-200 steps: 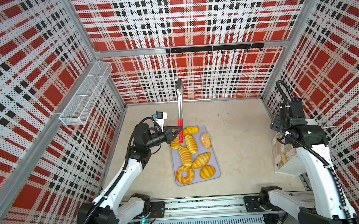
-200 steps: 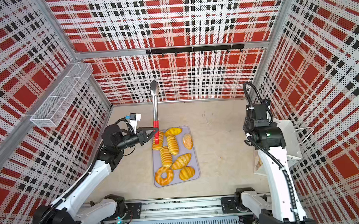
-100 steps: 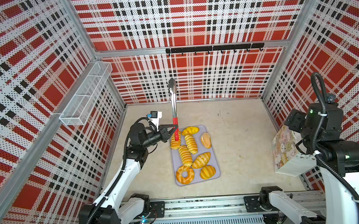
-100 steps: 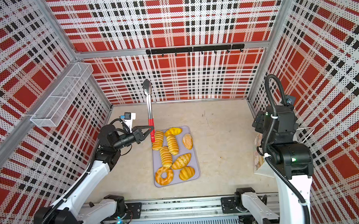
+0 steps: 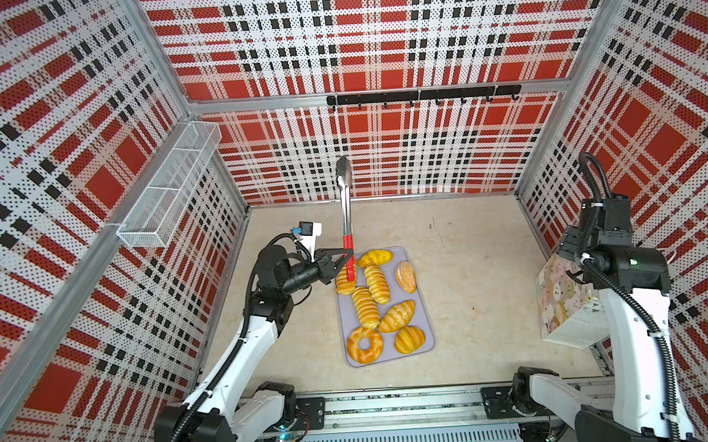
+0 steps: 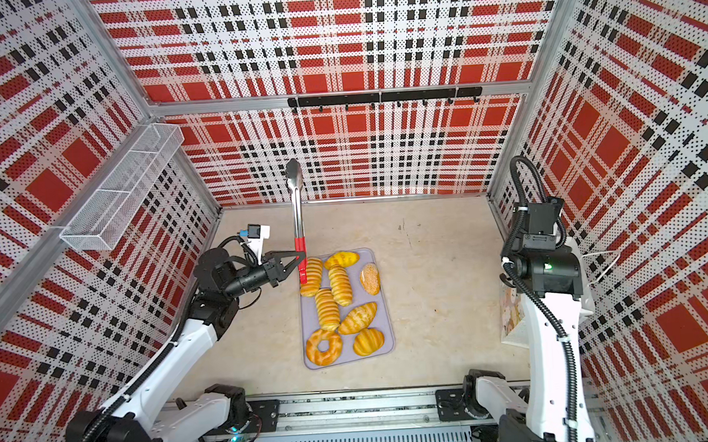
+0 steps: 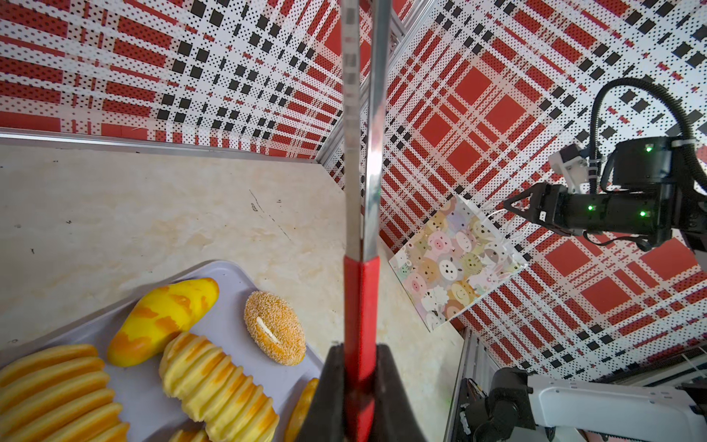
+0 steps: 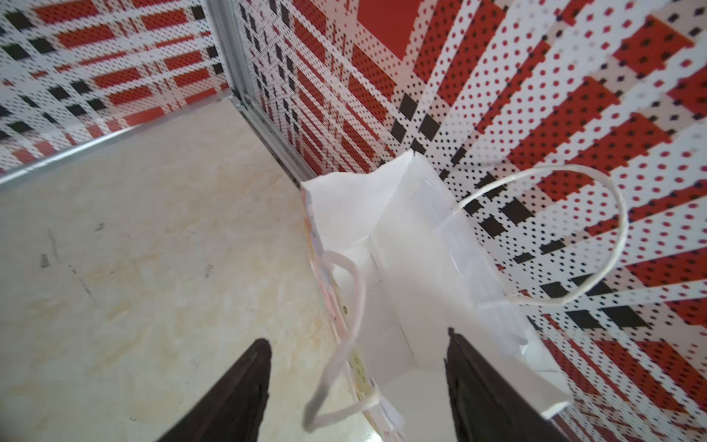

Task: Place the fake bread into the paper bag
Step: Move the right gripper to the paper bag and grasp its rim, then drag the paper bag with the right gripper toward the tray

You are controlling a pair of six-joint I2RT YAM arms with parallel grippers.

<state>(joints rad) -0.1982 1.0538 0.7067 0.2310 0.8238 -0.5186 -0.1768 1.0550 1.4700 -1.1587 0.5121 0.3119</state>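
Note:
Several pieces of fake bread (image 5: 372,308) lie on a lavender-grey tray (image 5: 429,343), among them a ring doughnut (image 5: 365,345) and a speckled oval (image 7: 274,327). My left gripper (image 5: 348,257) is shut on the red handle of metal tongs (image 5: 345,206), which stand upright over the tray's far left corner; in the left wrist view the left gripper (image 7: 359,346) clamps the tongs (image 7: 361,153). The paper bag (image 5: 556,303) stands by the right wall, its mouth open. Above it my right gripper (image 8: 357,336) is open, straddling the paper bag's (image 8: 401,248) near wall and cord handle.
A wire basket (image 5: 172,190) hangs on the left wall and a black hook rail (image 5: 422,95) on the back wall. The arms' base rail (image 5: 395,403) runs along the front edge. Bare beige table (image 5: 479,265) lies between tray and bag.
The left gripper and tongs shifted slightly left. The right arm shifted slightly right above the bag, its jaws staying apart.

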